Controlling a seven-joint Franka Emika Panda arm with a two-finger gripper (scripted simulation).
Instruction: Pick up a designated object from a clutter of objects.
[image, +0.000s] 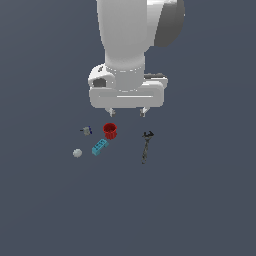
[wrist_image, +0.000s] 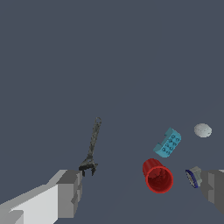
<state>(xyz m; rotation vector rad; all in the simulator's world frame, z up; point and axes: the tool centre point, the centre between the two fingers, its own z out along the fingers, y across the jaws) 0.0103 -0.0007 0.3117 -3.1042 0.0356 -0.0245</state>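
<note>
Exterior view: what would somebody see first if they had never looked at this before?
First, the big white robot arm with its gripper open, hanging over a dark grey floor. Next, the small red ribbed cup right under it, the brightest thing there, with a light-blue studded brick beside it. A dark slender wrench-like tool lies apart, on the exterior view's right.

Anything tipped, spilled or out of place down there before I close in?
No: in the wrist view the red cup appears to stand upright, mouth up, close to the light-blue brick. Nothing looks spilled or broken; the gripper is open above.
</note>
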